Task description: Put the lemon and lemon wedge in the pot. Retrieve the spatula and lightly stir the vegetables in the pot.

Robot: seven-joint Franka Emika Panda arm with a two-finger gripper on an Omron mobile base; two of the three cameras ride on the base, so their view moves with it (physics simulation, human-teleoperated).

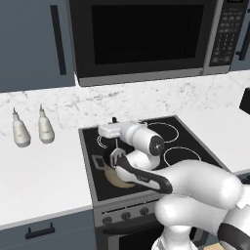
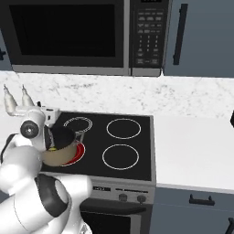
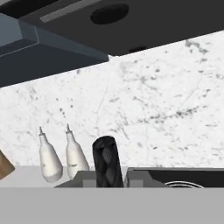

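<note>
Stovetop [image 2: 137,119]: one pot [image 2: 59,153], two bottles [image 1: 33,128] on the counter beside it

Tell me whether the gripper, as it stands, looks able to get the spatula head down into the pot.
Probably yes. The gripper is shut on the spatula's black handle, hanging right above the pot on the stove, and nothing visible stands between them, though the arm hides much of the pot's mouth.

Tan pot [image 2: 58,155] on the stove's [image 2: 137,164] front-left burner
</note>
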